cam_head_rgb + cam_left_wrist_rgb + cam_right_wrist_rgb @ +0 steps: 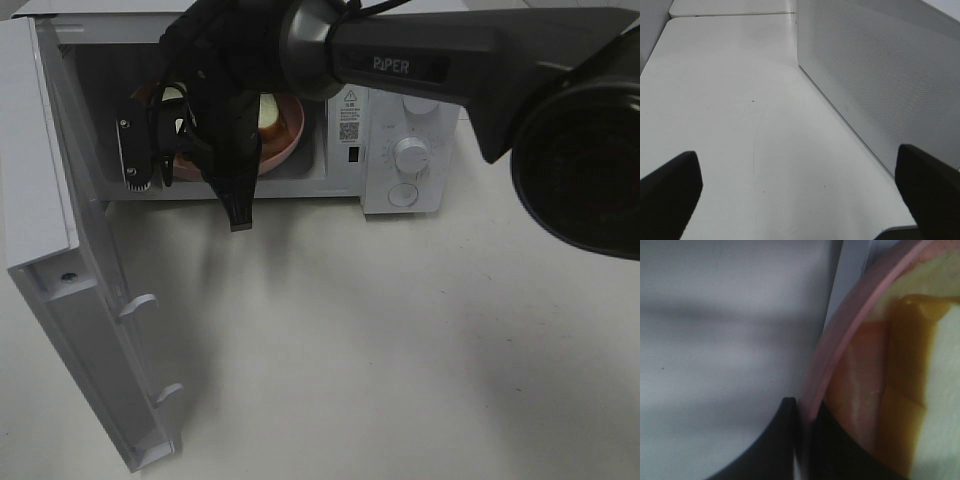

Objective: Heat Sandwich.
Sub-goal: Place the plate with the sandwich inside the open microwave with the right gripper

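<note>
Gripping rim of pink plate (852, 325) with closed right claw (802, 410); sandwich (268, 112) on plate inside microwave (437, 170), upper centre of frame. Left claw (800, 192) spread wide, empty. Keep level, seat fully before releasing.

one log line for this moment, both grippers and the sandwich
right gripper: shut on pink plate rim, inside microwave | sandwich: on plate | left gripper: open, empty, over table | door: open

Sandwich (268, 112) mostly hidden behind right arm (420, 60); pink plate (292, 136) partly too.
</note>
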Controlling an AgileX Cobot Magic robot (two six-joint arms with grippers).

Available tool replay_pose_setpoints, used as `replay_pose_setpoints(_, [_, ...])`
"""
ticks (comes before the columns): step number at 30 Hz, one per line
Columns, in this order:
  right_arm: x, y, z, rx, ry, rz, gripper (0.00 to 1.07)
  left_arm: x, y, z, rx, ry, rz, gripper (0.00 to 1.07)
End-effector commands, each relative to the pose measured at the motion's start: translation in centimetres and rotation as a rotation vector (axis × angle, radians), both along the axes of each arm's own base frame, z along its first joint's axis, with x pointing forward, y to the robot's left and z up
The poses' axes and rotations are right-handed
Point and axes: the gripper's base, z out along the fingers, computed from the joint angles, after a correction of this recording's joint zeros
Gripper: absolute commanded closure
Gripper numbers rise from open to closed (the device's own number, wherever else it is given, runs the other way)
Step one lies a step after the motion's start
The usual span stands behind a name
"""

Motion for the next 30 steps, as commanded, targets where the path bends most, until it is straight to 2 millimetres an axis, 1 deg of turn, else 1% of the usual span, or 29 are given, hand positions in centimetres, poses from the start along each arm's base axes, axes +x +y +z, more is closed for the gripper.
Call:
replay_pose_setpoints(1, [0.6,0.5,0.6,0.014,-0.039,-0.021,1.07,-0.2,0.0,0.0,-0.002,-0.022,0.003,0.09])
replay_pose_setpoints(12, [1.7,1.1,-0.2,0.034,-0.054,-0.079,1.07,-0.2,0.0,0.0,-0.002,-0.022,0.003,0.09])
replay_pose_setpoints(13, [2.2,0.9,-0.5,0.04,-0.061,-0.1,1.07,-0.2,0.0,0.0,0.0,-0.022,0.005,0.09])
replay_pose_setpoints(15, [2.3,1.0,-0.8,0.043,-0.059,-0.103,1.07,-0.2,0.0,0.0,0.0,-0.022,0.005,0.09])
replay_pose_setpoints(18, [2.9,0.5,-0.9,0.038,-0.067,-0.115,1.07,-0.2,0.1,0.0,0.002,-0.021,0.007,0.09])
replay_pose_setpoints(21, [3.0,0.5,-1.1,0.033,-0.066,-0.115,1.07,-0.2,0.1,0.0,0.003,-0.021,0.008,0.09])
replay_pose_setpoints(22, [3.5,-0.1,-1.1,0.035,-0.068,-0.136,1.07,-0.2,0.1,0.0,0.003,-0.021,0.008,0.09])
replay_pose_setpoints(25, [3.6,-0.2,-1.1,0.04,-0.072,-0.149,1.07,-0.2,0.1,0.0,0.004,-0.021,0.008,0.09])
replay_pose_setpoints(28, [4.3,-0.8,-1.2,0.044,-0.079,-0.163,1.07,-0.2,0.1,0.0,0.004,-0.021,0.009,0.09])
replay_pose_setpoints(30, [4.4,-0.8,-1.5,0.048,-0.078,-0.159,1.07,-0.2,0.1,0.0,0.004,-0.021,0.009,0.09])
